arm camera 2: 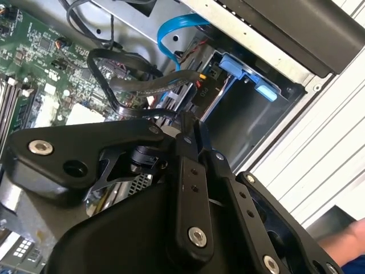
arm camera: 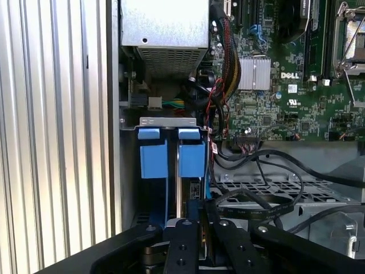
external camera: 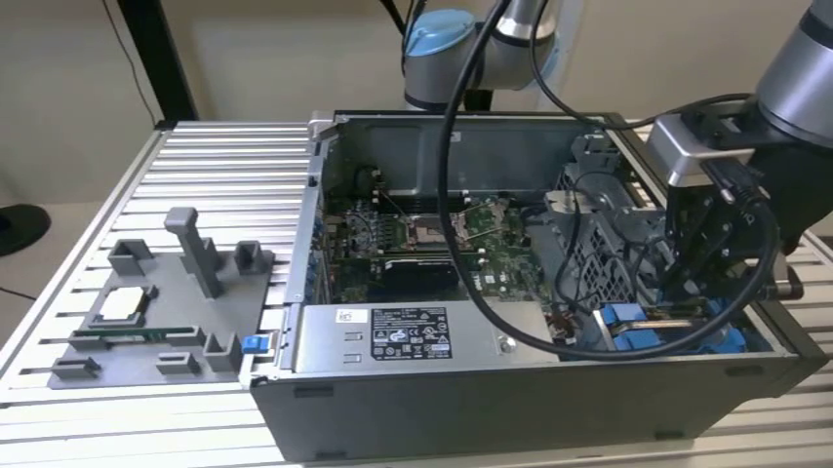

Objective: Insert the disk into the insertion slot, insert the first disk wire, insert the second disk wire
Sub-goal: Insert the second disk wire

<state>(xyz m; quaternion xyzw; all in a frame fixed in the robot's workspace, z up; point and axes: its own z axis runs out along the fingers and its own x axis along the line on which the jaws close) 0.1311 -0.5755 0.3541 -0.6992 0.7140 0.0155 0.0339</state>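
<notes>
First wrist view puts the black two-finger gripper point(arm camera: 199, 228) nearest, its fingers drawn together at the rectangular grey metal drive bay with blue plastic tabs point(arm camera: 171, 157). The flat disk in its bright blue carrier frame point(arm camera: 191, 160) sits inside this bay. Beyond lie a bundle of black cables point(arm camera: 268, 197), then the green motherboard point(arm camera: 296, 74). Exterior view shows the bay point(external camera: 651, 327) at the open grey computer case point(external camera: 521, 400) corner.
</notes>
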